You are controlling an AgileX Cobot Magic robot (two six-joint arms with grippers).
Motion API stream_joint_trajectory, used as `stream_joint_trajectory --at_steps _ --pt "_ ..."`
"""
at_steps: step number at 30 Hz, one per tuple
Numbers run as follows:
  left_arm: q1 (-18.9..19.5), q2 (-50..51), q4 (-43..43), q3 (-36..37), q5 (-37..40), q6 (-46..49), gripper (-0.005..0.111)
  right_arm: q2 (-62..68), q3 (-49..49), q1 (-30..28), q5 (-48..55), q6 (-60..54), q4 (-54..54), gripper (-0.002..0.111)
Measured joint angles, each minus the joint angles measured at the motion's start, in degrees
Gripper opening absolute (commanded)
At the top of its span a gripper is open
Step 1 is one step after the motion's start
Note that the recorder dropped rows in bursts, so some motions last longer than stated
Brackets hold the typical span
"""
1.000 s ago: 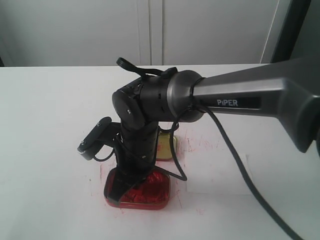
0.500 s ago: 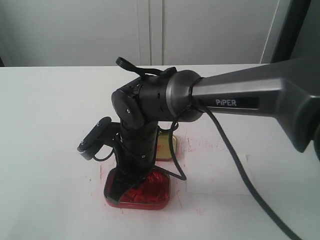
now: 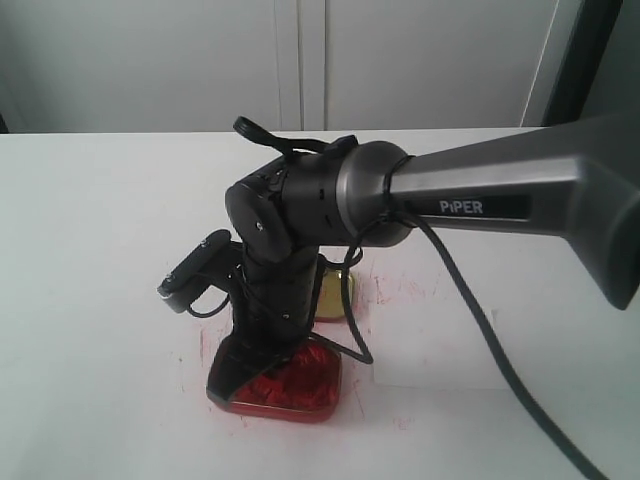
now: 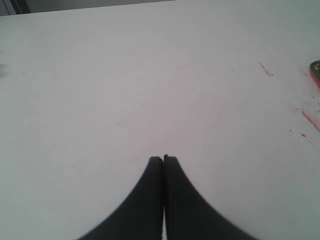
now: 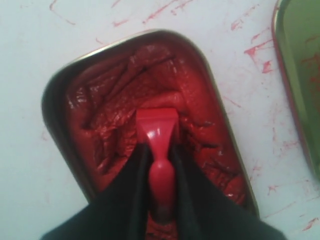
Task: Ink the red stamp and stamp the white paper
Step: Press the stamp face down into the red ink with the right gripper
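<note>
My right claw (image 5: 161,152) pinches the stamp (image 5: 158,124) by its knob, base down in the tin (image 5: 48,107) so it takes ink. The paper (image 3: 440,345) waits beside the tin; my left claw (image 4: 163,160) rests pressed together.

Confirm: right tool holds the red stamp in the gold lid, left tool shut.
Not the lid: the right tool holds the red stamp in the ink tin, as the right wrist view shows. The left tool is shut.
</note>
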Motion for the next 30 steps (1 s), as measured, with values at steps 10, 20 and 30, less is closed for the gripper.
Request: stream_joint_trajectory --at_steps 10,20,30 --pt "0.0 0.0 0.0 0.0 0.0 0.0 0.0 -0.45 -3.42 0.0 2.79 2.66 -0.58 0.0" --pt "0.0 0.0 0.0 0.0 0.0 0.0 0.0 -0.45 -5.13 0.0 8.05 5.2 -3.1 0.0" --pt "0.0 0.0 0.0 0.0 0.0 0.0 0.0 3.63 -9.85 0.0 11.86 7.55 -3.24 0.0"
